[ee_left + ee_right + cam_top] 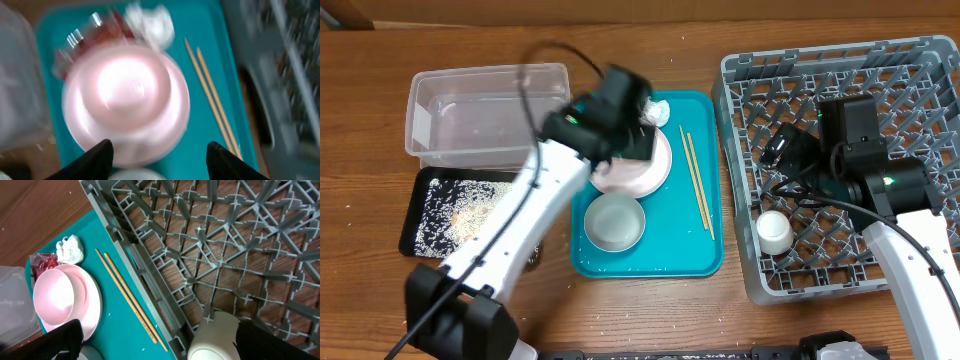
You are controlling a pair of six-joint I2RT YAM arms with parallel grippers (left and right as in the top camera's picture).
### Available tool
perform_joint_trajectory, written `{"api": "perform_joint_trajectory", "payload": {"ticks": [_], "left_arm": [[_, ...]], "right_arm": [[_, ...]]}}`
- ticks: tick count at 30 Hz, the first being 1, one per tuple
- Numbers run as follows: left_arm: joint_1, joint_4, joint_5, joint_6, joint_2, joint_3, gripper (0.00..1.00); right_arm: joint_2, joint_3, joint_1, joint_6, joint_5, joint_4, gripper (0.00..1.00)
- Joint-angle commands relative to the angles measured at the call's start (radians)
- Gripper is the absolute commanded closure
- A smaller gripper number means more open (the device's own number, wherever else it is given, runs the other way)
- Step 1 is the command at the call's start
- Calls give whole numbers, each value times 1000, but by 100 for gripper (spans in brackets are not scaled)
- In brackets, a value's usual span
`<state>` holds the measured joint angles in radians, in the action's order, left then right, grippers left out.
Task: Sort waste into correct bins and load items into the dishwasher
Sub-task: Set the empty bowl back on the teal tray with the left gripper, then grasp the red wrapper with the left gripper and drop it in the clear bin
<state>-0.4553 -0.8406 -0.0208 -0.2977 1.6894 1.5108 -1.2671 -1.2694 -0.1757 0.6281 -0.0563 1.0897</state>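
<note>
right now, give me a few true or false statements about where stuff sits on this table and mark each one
1. The white cup stands inside the grey rack. True.
2. The chopsticks lie in the rack. False: they lie on the teal tray.
3. The black tray holds crumbs. True.
4. The left pincer is shut on the pink plate. False: it is open above it.
5. The tissue is in the clear tub. False: it is on the teal tray.

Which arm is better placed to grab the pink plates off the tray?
Left. The left gripper hovers open over the pink plates; the right gripper is over the grey dish rack.
</note>
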Motion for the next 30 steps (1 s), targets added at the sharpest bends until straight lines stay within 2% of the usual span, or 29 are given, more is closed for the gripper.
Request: {"api": "perform_joint_trajectory", "payload": {"ticks": [1,5,9,12,16,20,23,28,29,30], "left_arm": [[104,34,-46,100,73,64,40],[155,64,-69,142,217,169,39],[140,114,-102,204,373,282,32],[125,179,-98,248,449,303,27],[123,241,-61,276,514,303,28],[126,271,-21,277,549,303,39],[127,299,-2,276,567,303,56],[128,315,6,276,571,303,92],[127,314,6,276,571,304,96],[127,313,5,276,571,304,96]], "right_arm": [[6,-6,2,5,-10,-6,0],[6,-6,2,5,-10,-12,0],[6,-6,2,5,-10,-22,0],[6,-6,2,5,-10,-22,0],[6,-6,2,5,-10,-23,0],[6,-6,2,5,-10,-23,0],[6,-6,2,5,-10,-23,0],[6,-6,2,5,-10,-22,0],[6,-6,2,5,-10,-22,0],[6,-6,2,5,-10,-21,0]]}}
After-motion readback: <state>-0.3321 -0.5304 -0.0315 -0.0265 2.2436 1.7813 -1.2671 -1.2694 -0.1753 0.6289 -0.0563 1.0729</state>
